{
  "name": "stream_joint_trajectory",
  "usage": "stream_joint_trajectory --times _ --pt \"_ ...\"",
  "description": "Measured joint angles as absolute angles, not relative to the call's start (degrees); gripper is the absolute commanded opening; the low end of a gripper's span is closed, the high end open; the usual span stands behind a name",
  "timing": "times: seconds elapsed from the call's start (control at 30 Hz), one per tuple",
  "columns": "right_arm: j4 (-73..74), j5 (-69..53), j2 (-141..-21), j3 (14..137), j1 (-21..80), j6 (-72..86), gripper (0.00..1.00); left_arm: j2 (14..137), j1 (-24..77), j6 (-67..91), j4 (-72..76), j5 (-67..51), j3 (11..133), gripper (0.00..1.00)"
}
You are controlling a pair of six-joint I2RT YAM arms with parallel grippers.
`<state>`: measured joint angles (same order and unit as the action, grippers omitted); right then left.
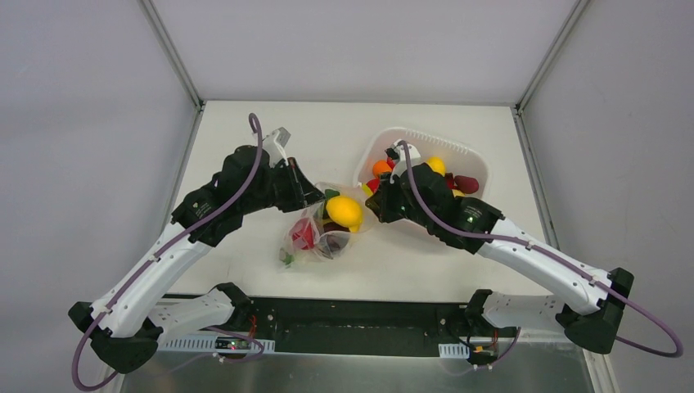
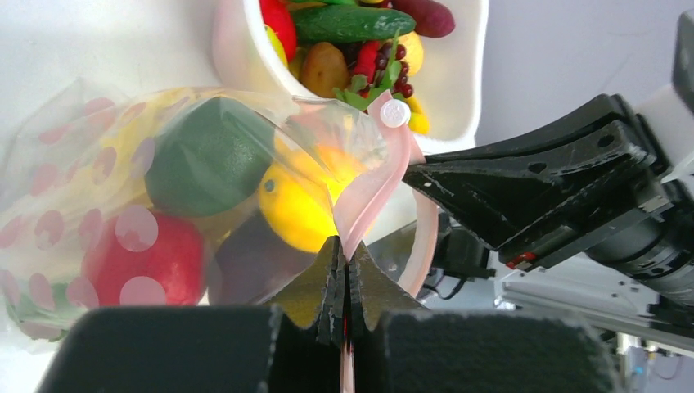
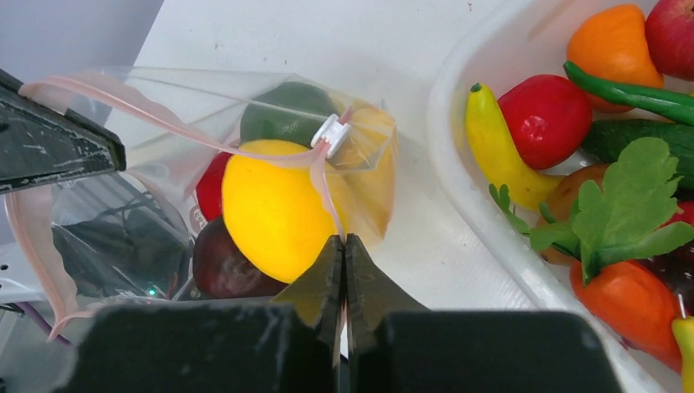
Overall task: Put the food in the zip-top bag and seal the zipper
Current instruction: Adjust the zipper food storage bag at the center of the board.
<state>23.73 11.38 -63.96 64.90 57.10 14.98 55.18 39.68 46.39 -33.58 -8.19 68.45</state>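
left gripper (image 2: pixel 344 250): fingers are closed tip to tip, with the pink zipper (image 2: pixel 372 192) pinched between them.
right gripper (image 3: pixel 344 246): fingers are likewise pressed flat together, with a stretch of the zipper caught between them, just below the white slider (image 3: pixel 331 131).
zipper: unsealed; its two strips are drawn apart between the grippers, so the mouth gapes.
bag (image 1: pixel 304 237): held by its mouth between the two grippers, mid-table, just left of the basket (image 1: pixel 425 133).
food: a lemon (image 3: pixel 274 209), a green piece (image 3: pixel 286 115), a red piece (image 2: pixel 143 254) and a dark purple piece (image 3: pixel 229 266) are seen inside the bag; more is heaped in the basket.
left arm (image 1: pixel 164 262): stretched from the near-left base far and rightward, its wrist turned right towards the bag.
right arm (image 1: pixel 532 254): reached from the near-right base far and leftward across the basket's near rim, its wrist facing the left gripper.
table (image 1: pixel 245 139): pale, with bag and basket on it.
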Motion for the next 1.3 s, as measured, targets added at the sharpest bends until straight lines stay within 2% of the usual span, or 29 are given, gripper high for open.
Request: stream_joint_trajectory --times 0.03,0.1,0.23,0.37,0.5,0.7,0.97,1.07,1.17,1.23,1.3 --pt "23.7 11.3 -64.2 65.0 57.1 15.1 0.00 55.5 39.7 45.6 -34.5 -8.0 68.9 0.02" --pt "23.2 11.0 -64.7 65.3 57.1 15.7 0.00 56.7 39.7 43.3 -37.7 -7.2 71.2 0.14" --pt "20.3 9.8 -64.7 65.3 57.1 17.7 0.00 60.1 39.7 37.0 -45.4 -4.8 78.8 0.56" --pt "17.1 9.6 -64.7 65.3 57.1 21.6 0.00 61.4 39.7 31.6 -50.8 -3.5 83.3 0.85" --pt "14.5 10.5 -64.8 65.3 57.1 25.9 0.00 58.9 39.7 27.5 -52.6 -4.5 82.5 0.98" --pt "12.0 13.0 -65.5 65.4 57.1 29.2 0.00 47.9 39.7 23.7 -51.6 -7.8 75.7 0.99" --pt "11.9 15.9 -68.0 66.3 57.0 30.6 0.00 34.4 41.8 22.2 -43.0 -10.3 61.5 0.97" --pt "12.0 16.6 -68.6 67.1 56.9 30.7 0.00 34.0 47.9 21.0 -40.8 -6.7 58.4 0.98" --pt "12.4 17.3 -69.0 67.8 56.9 30.9 0.00 35.1 58.0 19.5 -39.0 1.4 57.8 0.97" --pt "12.7 17.4 -69.3 68.2 56.9 30.9 0.00 36.4 65.3 18.4 -37.4 8.3 57.8 0.92" --pt "12.8 17.3 -69.4 68.4 56.9 30.9 0.00 38.0 71.0 17.4 -35.8 15.3 57.7 0.82"
